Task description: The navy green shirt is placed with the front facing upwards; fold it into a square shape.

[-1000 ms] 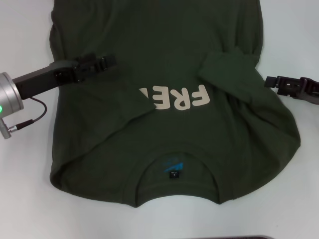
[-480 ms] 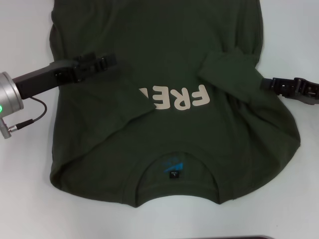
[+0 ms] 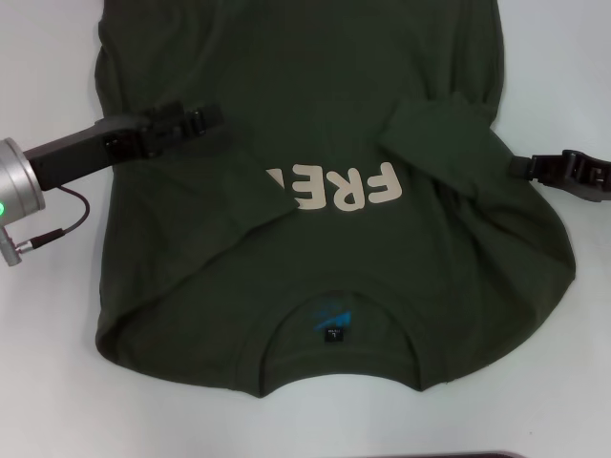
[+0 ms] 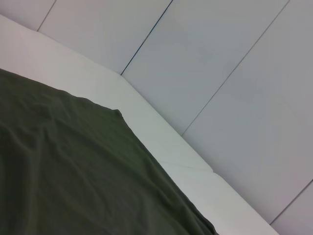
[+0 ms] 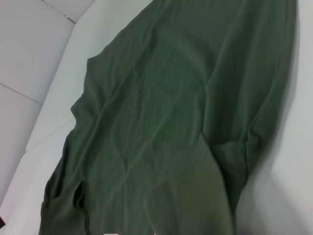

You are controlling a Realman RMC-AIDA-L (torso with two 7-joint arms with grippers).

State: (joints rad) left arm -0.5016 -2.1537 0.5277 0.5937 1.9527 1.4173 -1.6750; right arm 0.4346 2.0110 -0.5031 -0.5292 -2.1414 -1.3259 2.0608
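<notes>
Navy green shirt lies spread on a white table, collar nearest the robot. At its left side, the left gripper hangs above the cloth over a folded-in sleeve; whether its fingers are spread or pinching cannot be told. The right gripper touches the shirt's right edge beside the other folded sleeve; its finger state cannot be told either. Cream lettering shows mid-chest, partly covered, with a blue-and-black neck label nearer.

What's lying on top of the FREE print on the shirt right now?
A folded-in flap of the navy green shirt lies over the left end of the cream print, leaving "FRE" and part of another letter showing. The remaining letters are covered. The left tool hangs farther out.
</notes>
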